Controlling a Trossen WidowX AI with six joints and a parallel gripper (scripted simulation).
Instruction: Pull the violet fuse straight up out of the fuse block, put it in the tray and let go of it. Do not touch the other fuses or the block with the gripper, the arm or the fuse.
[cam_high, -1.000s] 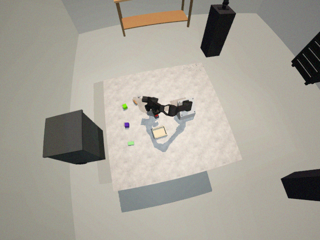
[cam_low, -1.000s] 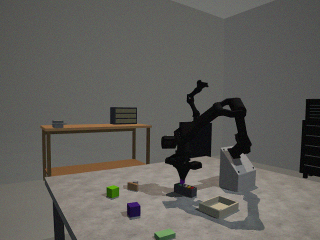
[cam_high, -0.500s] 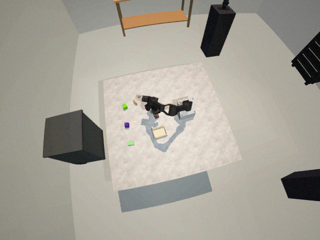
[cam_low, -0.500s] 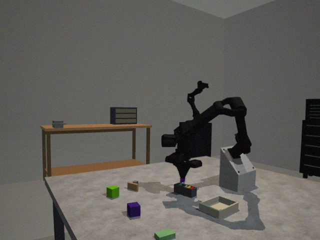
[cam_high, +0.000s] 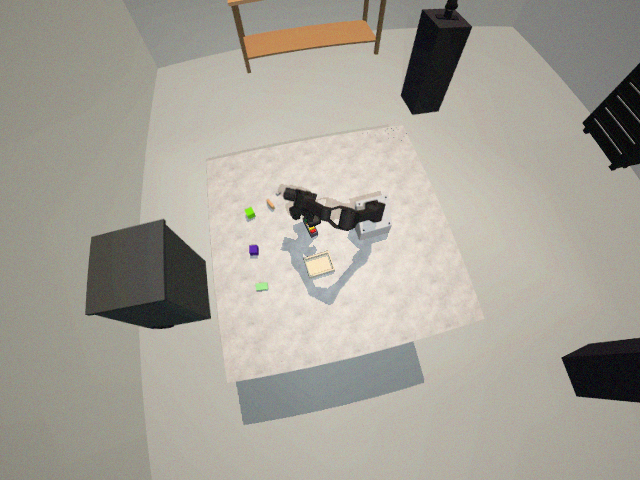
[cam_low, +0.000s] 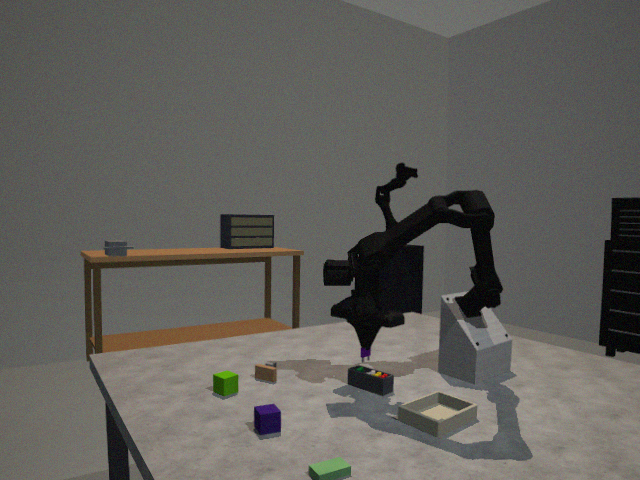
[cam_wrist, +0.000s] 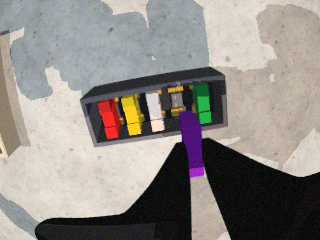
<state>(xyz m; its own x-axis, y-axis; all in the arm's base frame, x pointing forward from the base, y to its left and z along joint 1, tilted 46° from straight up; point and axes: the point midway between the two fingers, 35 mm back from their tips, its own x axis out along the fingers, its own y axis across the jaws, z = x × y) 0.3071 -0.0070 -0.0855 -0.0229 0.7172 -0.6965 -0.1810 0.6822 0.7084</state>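
The violet fuse hung pinched between the jaws, which were closed almost fully on its upper end, and in the exterior view its lower end stood clear above the fuse block. The gripper pointed straight down over the block. The fuse looked small, light and stiff, a hard plastic blade with smooth flat sides that could slip or twist if held by one corner. The flat faces near the top were the right place to grip it, as they were gripped here, leaving the lower part free. In the block directly beneath the jaws, an empty slot showed an orange lining between the white fuse and the green fuse; the yellow fuse and red fuse sat farther along the row. The tray lay on the surface well apart from the jaws, off to one side of the block. From the wrist camera the dark fingers covered the fuse's top, so how deep the grip sat was hard to judge, and the tray was cut off at the frame edge. From above, the arm hid the fuse entirely.
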